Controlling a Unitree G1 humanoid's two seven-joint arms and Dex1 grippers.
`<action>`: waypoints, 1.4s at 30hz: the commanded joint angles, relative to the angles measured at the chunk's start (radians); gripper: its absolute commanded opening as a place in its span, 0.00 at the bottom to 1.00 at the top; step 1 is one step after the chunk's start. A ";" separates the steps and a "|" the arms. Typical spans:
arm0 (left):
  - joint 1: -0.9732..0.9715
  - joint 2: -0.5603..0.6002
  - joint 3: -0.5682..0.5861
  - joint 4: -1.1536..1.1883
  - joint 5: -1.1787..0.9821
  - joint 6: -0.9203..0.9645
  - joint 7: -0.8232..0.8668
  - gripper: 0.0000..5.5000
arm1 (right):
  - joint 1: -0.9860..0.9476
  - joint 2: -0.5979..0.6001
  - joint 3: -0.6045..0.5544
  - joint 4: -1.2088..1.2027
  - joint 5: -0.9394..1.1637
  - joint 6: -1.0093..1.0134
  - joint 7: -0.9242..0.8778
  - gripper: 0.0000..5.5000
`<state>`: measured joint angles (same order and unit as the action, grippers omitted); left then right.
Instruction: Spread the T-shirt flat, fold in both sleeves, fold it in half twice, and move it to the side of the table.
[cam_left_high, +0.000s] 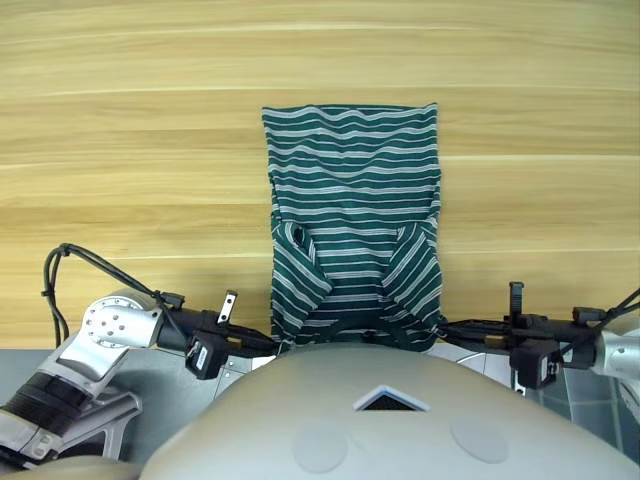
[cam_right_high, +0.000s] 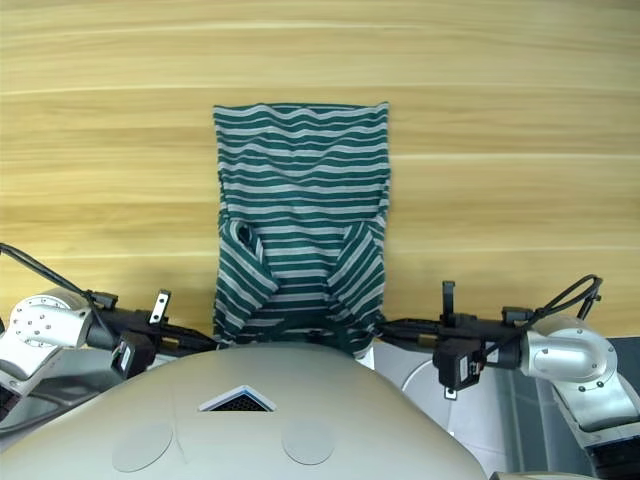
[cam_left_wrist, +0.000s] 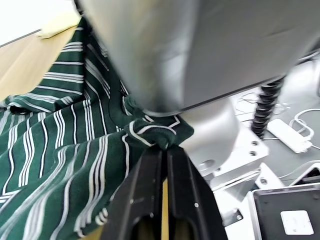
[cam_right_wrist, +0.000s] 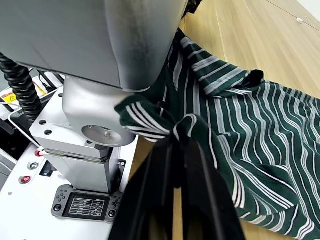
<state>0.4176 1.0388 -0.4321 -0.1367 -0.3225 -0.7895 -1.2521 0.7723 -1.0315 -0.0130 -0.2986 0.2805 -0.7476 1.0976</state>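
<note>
sleeves in. left gripper (cam_left_wrist: 164, 150), right gripper (cam_right_wrist: 176, 142) clenched on shirt (cam_left_high: 352, 190) near corners. i judge next: lift evenly, fold forward in half.

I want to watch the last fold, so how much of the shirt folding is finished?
The T-shirt lies flat on the table with both sleeves folded in. Now the left fingers and right fingers each pinch its near edge, likely for the first half fold. Both half folds and moving it aside are left.
</note>
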 joint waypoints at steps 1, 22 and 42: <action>0.012 0.023 0.021 -0.041 -0.084 -0.002 -0.023 0.00 | 0.015 -0.016 -0.013 0.009 0.015 -0.027 0.022 0.00; -0.710 -0.489 0.264 0.676 0.002 0.227 0.241 0.00 | -0.876 0.270 0.076 0.348 -0.189 0.485 -0.303 0.00; -1.154 -0.706 0.305 1.480 0.417 0.352 0.767 0.00 | -1.473 0.675 0.300 1.430 -0.569 0.346 -0.608 0.00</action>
<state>-0.7206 0.3447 -0.1076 1.3242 0.0475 -0.4737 -0.5255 -0.6689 -0.3831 0.2763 1.0730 -0.2602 -0.4057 0.5067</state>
